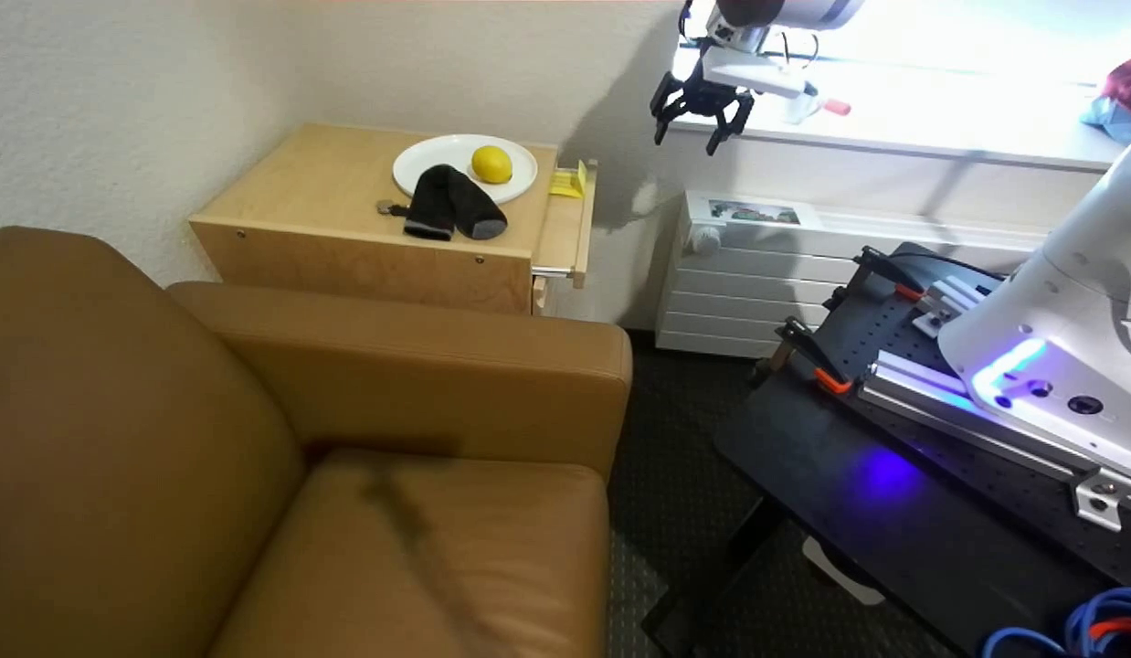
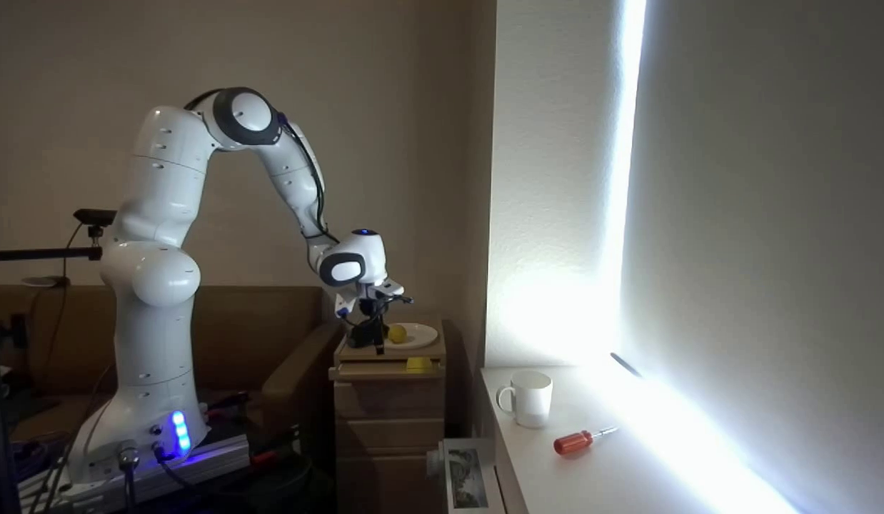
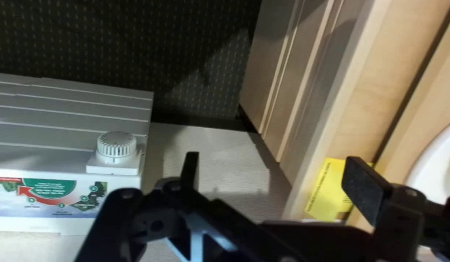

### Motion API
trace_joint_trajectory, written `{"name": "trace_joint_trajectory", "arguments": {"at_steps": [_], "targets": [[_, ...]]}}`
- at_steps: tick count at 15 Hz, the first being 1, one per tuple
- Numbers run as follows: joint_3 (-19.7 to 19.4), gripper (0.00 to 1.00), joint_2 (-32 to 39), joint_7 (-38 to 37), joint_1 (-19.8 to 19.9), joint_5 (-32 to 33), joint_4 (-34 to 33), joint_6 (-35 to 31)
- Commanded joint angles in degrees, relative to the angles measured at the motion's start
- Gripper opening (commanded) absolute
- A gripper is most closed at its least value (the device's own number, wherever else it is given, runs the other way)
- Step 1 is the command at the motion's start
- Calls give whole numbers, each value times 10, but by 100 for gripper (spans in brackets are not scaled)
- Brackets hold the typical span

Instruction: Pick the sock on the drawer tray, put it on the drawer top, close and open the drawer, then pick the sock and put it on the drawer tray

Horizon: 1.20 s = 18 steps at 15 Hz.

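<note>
Black sock [image 1: 445, 194] on the drawer top [image 1: 319, 178], bent like an upside-down V in an exterior view, with the fold overlapping the near rim of the white plate [image 1: 442, 151] and both greyish ends pointing away from the plate. Cannot tell whether propped on that rim or lying just against it. Long axis roughly parallel to the front of the drawer [image 1: 585, 228], pulled partway out to the right of the plate, with a yellow card [image 1: 568, 185] in the drawer tray [image 1: 558, 236]. Gripper [image 1: 686, 143] well apart from the plate, farther right past the drawer front and seemingly higher, with jaws spread wide and nothing visible between them; from there, sock off to the left, beyond the drawer, at the plate's near rim, and out of sight in the wrist view. Probably at the close-and-open step, possibly past it and due for the second pick: cannot tell which. For closing, likely a straight push on the drawer front toward the plate. For picking, better to pass over the drawer, come down on the plate's near side and pinch across one leg of the V, clear of the rim, so as not to drag plate and yellow fruit [image 1: 491, 165] along.
</note>
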<state>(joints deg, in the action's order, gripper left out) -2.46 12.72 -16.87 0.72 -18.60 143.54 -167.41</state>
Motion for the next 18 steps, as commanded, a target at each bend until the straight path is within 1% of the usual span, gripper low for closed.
{"name": "trace_joint_trajectory", "arguments": {"at_steps": [1, 2, 3, 5, 6, 7, 8, 9, 11, 12, 14, 15, 16, 17, 18], "targets": [[58, 100, -130, 66, 1, -32, 67, 93], [33, 100, -67, 20, -4, -5, 29, 51], [44, 100, -95, 31, -9, -15, 40, 72], [51, 100, -126, 35, -14, -19, 55, 86], [50, 100, -103, 23, -13, -2, 44, 80], [51, 100, -70, -15, -15, 33, 35, 54], [52, 100, -48, -42, -20, 54, 27, 52], [49, 100, -16, -105, -31, 109, 23, 17], [23, 100, 38, -192, -71, 182, 2, -12], [1, 100, 66, -228, -102, 201, -18, -18], [-20, 100, 116, -263, -145, 187, -60, -26], [-13, 100, 138, -265, -148, 163, -85, -11], [-12, 100, 163, -271, -154, 149, -109, -9], [-14, 100, 189, -275, -160, 142, -135, -14], [-28, 100, 212, -295, -178, 135, -160, -7]]}}
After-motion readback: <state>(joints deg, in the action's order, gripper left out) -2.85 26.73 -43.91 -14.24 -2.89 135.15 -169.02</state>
